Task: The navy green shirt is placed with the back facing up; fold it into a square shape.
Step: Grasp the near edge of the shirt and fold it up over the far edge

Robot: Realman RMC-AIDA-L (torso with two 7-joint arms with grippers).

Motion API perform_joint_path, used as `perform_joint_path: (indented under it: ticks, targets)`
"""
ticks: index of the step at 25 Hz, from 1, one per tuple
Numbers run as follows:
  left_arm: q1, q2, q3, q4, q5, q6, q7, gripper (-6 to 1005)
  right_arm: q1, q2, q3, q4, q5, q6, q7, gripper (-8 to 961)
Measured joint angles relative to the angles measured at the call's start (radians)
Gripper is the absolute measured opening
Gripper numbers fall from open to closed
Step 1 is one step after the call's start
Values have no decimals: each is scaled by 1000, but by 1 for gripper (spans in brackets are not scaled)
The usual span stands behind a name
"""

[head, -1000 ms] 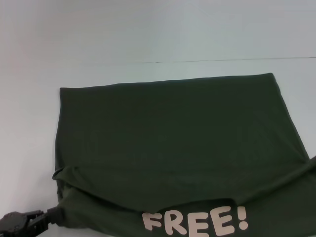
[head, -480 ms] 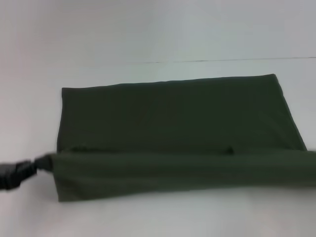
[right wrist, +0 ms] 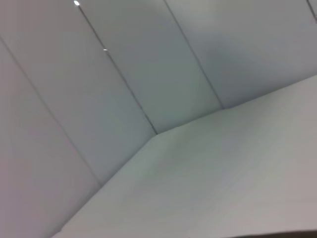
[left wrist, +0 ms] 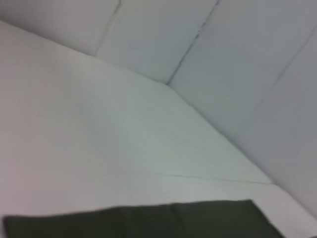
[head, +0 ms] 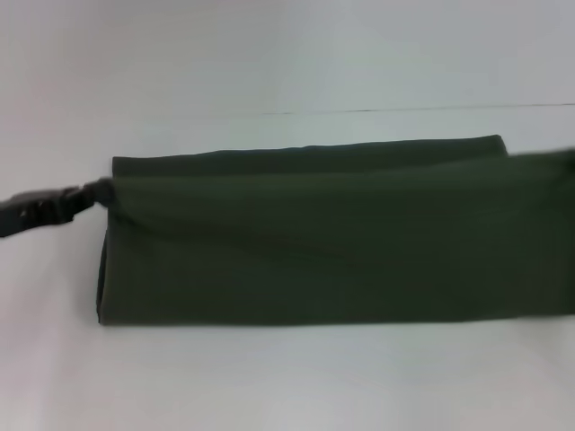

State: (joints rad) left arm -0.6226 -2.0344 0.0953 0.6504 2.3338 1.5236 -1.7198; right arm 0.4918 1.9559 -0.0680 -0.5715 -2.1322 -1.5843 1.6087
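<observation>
white table [head: 287, 377], navy green shirt [head: 314, 260] (folded over) on it

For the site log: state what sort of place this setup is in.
Probably a lab or test bench, not a home: a bare white table, plain white panelled walls behind it, and only the navy green shirt, held at its corner by the left gripper.

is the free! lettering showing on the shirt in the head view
No, the navy green shirt shows only plain dark fabric, its lifted edge pinched by the left gripper.
</observation>
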Motion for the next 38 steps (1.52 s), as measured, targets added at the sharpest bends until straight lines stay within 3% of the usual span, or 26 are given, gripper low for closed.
perform_joint_path:
  ticks: [10,18,26,30,38]
  targets:
    - [-99,-8,83,-9,-11,-284,-3,86,141,4,-55,97,12,339,-21,32]
    - [-145,-25,179,-20,-57,-464,18,104,196,14,-64,158,23,537,-52,49]
    - [-157,-38,353,-23,-152,-628,25,121,209,21,-72,197,63,632,-95,76]
    - [-163,-49,368,-27,-157,-667,35,130,218,24,-72,199,64,657,-101,89]
    - [-176,-50,377,-54,-171,-707,61,148,236,28,-74,214,64,708,-104,115]
